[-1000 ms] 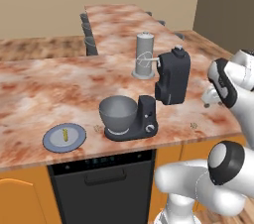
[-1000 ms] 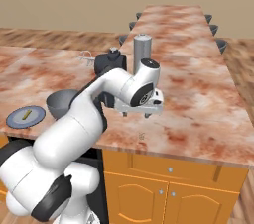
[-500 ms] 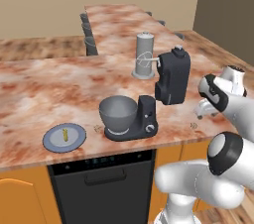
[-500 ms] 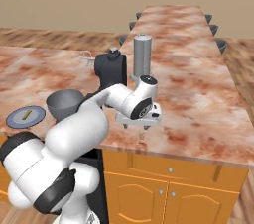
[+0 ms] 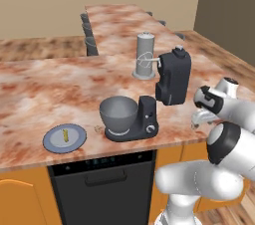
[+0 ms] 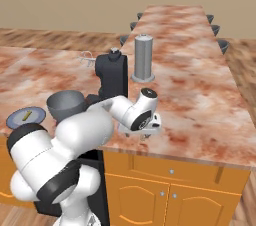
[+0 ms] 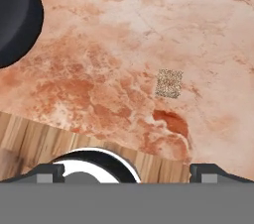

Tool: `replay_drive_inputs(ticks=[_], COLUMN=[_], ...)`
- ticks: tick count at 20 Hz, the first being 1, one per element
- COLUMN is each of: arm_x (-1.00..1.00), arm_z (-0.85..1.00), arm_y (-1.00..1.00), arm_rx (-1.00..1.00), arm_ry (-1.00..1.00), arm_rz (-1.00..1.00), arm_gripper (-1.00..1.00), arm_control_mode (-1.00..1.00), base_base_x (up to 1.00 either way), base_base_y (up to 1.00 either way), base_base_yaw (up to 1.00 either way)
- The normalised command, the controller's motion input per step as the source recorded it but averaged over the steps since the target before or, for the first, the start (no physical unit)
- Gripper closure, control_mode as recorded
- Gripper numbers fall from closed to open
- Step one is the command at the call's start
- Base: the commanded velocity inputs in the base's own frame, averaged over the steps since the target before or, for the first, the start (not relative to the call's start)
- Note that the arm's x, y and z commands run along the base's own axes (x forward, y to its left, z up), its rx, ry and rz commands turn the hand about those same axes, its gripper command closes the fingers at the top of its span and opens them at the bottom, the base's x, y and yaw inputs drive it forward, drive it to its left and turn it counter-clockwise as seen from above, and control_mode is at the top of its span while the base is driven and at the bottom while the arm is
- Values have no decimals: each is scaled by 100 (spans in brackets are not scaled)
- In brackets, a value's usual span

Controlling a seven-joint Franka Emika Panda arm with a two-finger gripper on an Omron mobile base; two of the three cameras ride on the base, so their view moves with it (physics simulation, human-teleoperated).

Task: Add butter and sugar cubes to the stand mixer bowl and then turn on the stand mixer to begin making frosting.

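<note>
My gripper [image 5: 196,122] [image 6: 145,133] [image 7: 127,171] hangs open just above the counter's front edge, right of the stand mixer [image 5: 149,119] [image 6: 113,76]. Its fingers point down, and nothing is between them. The sugar cubes [image 7: 169,83], a small tan speckled clump, lie on the marble a little ahead of the fingertips. The mixer's black head [image 5: 173,76] is tilted up, with the wire whisk [image 5: 144,61] pointing away. The grey stand mixer bowl [image 5: 118,113] [image 6: 65,102] sits on the mixer's base. The butter [image 5: 64,135] [image 6: 27,115], a thin yellow stick, lies on a blue-grey plate [image 5: 54,142] left of the bowl.
A tall grey cylinder [image 5: 145,56] [image 6: 143,57] stands behind the mixer. A dark rounded part of the mixer [image 7: 15,15] sits beside the hand. The counter's front edge [image 7: 74,129] runs just under the gripper, with wooden floor below. A black dishwasher [image 5: 102,181] is under the counter.
The hand has come down and slightly leftward toward the counter's front edge, right of the mixer. Its jaws have stayed open. Nothing else has moved.
</note>
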Motion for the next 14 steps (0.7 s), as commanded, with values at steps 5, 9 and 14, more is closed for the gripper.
replay_drive_inputs(ticks=[5,9,14], arm_x=[15,13,13], arm_z=[-32,-21,-16], arm_y=[0,0,0], arm_rx=[0,0,0], arm_ry=[-5,-7,-7], arm_rz=[0,0,0], arm_gripper=[-100,-100,-100], arm_control_mode=[-100,-100,-100], base_base_x=[0,0,0], base_base_y=[0,0,0], base_base_yaw=[0,0,0])
